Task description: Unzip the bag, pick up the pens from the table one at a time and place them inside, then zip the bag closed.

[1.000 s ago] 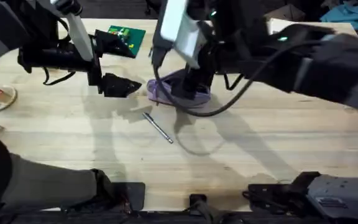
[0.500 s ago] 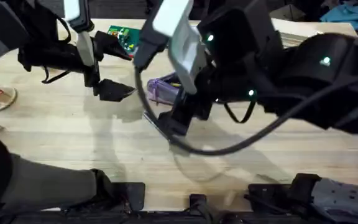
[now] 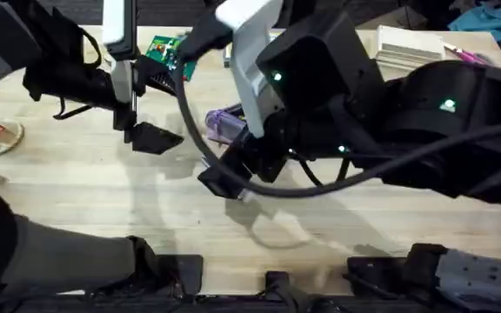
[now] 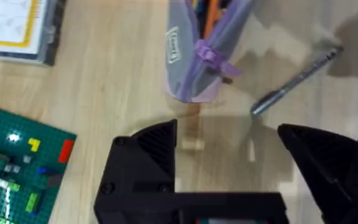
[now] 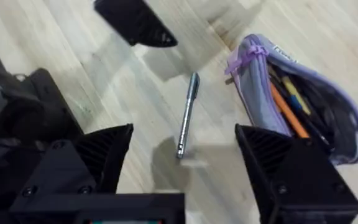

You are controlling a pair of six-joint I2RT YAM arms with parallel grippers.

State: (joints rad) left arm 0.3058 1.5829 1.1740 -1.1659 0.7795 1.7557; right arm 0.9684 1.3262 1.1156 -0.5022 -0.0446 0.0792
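The bag (image 3: 224,124) lies mid-bench in the overhead view, half hidden under the right arm, whose bulk could nudge it. The left gripper (image 3: 153,137) hangs beside it with bare bench (image 3: 76,191) around.

From the left wrist, that gripper (image 4: 229,162) is spread wide and empty; the silver pen (image 4: 297,81) lies just beside the bag (image 4: 197,68).

From the right wrist, the right gripper (image 5: 185,168) is spread, hovering over the pen (image 5: 187,115); a skewed closing might roll it. The bag (image 5: 297,106) gapes open, an orange pen (image 5: 284,112) inside.
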